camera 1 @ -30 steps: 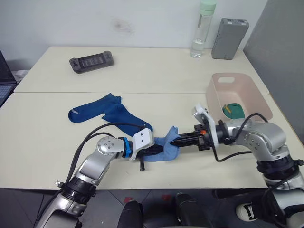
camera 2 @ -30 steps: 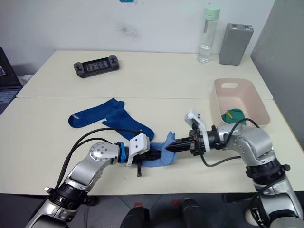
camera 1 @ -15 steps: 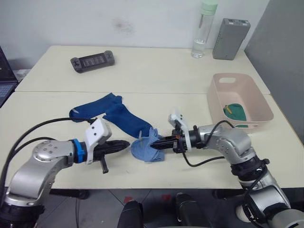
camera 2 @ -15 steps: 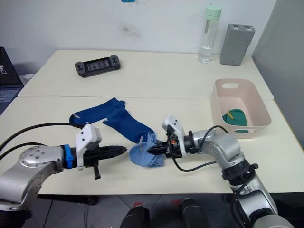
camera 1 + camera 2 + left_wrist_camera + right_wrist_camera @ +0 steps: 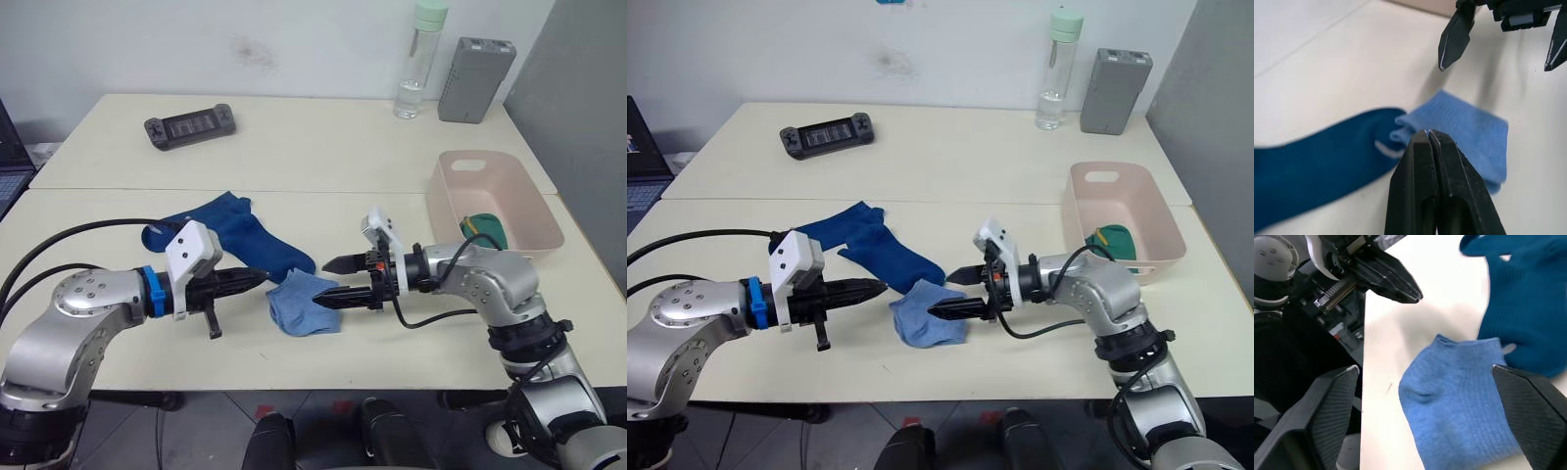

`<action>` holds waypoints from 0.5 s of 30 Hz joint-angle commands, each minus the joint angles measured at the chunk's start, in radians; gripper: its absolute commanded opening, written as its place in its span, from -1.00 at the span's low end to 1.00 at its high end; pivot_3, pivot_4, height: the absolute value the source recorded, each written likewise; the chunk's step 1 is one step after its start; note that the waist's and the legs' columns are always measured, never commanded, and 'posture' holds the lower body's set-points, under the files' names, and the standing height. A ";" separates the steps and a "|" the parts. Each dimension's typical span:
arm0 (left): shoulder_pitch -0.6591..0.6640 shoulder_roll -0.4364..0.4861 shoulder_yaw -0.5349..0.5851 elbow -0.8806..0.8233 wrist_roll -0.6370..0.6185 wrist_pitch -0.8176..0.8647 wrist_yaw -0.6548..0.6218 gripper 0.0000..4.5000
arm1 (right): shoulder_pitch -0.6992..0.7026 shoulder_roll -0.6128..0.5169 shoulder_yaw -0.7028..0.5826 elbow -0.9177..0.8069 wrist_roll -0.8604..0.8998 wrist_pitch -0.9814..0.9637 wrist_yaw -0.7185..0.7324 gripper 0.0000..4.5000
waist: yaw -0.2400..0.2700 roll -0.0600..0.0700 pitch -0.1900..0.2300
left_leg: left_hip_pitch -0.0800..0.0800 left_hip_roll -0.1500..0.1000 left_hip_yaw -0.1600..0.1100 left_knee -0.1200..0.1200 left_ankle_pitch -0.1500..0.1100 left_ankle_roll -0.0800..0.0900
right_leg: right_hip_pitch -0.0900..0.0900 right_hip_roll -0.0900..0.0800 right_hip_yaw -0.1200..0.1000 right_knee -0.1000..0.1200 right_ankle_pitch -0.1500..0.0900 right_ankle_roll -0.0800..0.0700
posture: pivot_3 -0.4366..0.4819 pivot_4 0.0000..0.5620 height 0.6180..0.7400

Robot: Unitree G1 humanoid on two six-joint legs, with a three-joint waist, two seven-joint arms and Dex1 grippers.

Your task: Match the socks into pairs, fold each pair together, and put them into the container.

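Note:
A folded light blue sock bundle (image 5: 304, 311) lies near the table's front edge. My right gripper (image 5: 323, 280) stands open just right of it, one finger above the bundle's right edge and the other higher, holding nothing. My left gripper (image 5: 261, 278) is shut and empty, pointing at the bundle from the left with a small gap. Two dark navy socks (image 5: 230, 235) lie spread behind the bundle. The pink container (image 5: 446, 196) sits at the right with a green sock (image 5: 483, 227) inside. The left wrist view shows the bundle (image 5: 1464, 132) beyond my shut fingers.
A black game controller (image 5: 188, 125) lies at the back left. A water bottle (image 5: 416, 59) and a grey box (image 5: 474, 67) stand at the back right. A laptop edge (image 5: 5, 166) shows at the far left.
My right gripper has opened and let go of the light blue bundle, which now rests on the table. My left gripper has pulled back to the left, off the bundle.

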 commanded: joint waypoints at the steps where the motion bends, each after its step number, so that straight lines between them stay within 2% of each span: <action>1: 0.027 -0.004 -0.088 0.034 0.079 -0.092 -0.017 -1.00 | 0.012 -0.041 -0.027 -0.011 -0.006 0.049 -0.049 0.98 | 0.000 0.000 0.000 | 0.000 0.000 0.000 0.000 0.000 0.000 | 0.000 0.000 0.000 0.000 0.000 0.000 | -0.05 -0.47 1.00; 9: 0.018 -0.094 -0.222 0.287 0.263 -0.313 0.023 -1.00 | 0.055 -0.047 0.030 -0.029 -0.005 0.113 -0.087 0.98 | -0.004 0.000 0.000 | 0.000 0.000 0.000 0.000 0.000 0.000 | -0.001 0.000 0.001 0.001 0.000 0.000 | -0.05 -0.47 1.00; 15: 0.057 -0.084 -0.218 0.299 0.271 -0.334 0.004 -1.00 | 0.067 -0.028 0.079 0.000 -0.022 0.098 -0.090 0.98 | -0.003 0.000 0.000 | 0.000 0.000 0.000 0.000 0.000 0.000 | 0.000 0.000 0.001 0.000 0.000 0.000 | -0.05 -0.47 1.00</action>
